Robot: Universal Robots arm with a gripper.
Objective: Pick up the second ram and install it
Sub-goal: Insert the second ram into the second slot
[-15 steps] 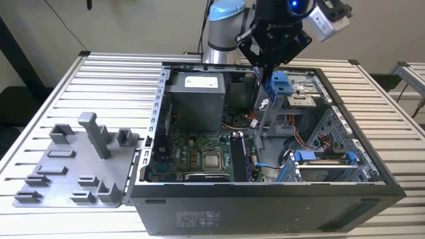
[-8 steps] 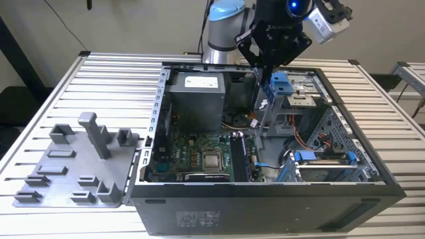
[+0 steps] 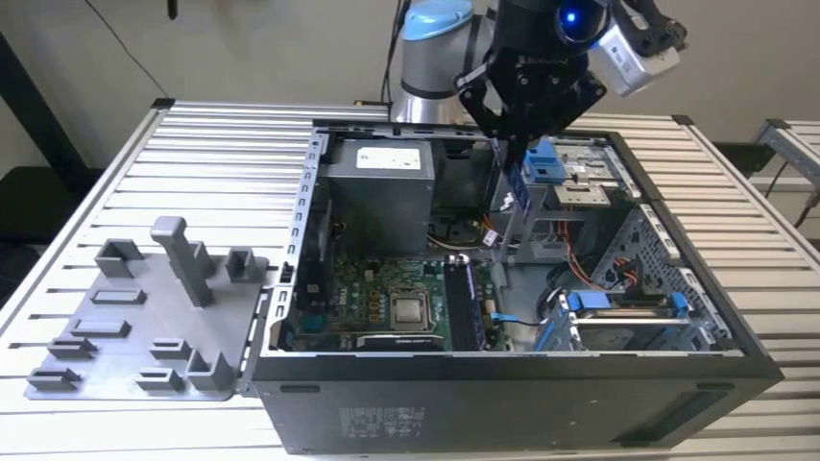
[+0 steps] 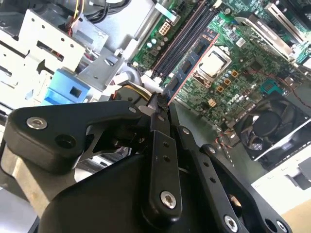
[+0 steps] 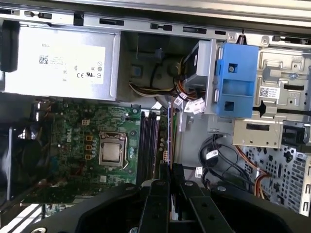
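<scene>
My gripper (image 3: 506,134) hangs over the open computer case (image 3: 513,384), shut on the second ram (image 5: 169,131). In the first wrist view the ram shows edge-on as a thin strip between my fingertips (image 5: 169,169). In the second wrist view its dark board with small chips (image 4: 192,63) reaches out from my gripper (image 4: 158,103) toward the motherboard. The stick is held above the long black memory slots (image 5: 148,141) beside the silver processor (image 5: 111,153), apart from them. I cannot tell whether any slot has a stick in it.
A grey power supply (image 5: 58,60) fills the case's back corner. A blue drive bracket (image 5: 235,80) and loose cables (image 5: 218,160) sit close beside the slots. A black fan (image 4: 272,126) lies past the processor. A grey fixture plate with upright posts (image 3: 154,317) rests outside the case, at the exterior view's left.
</scene>
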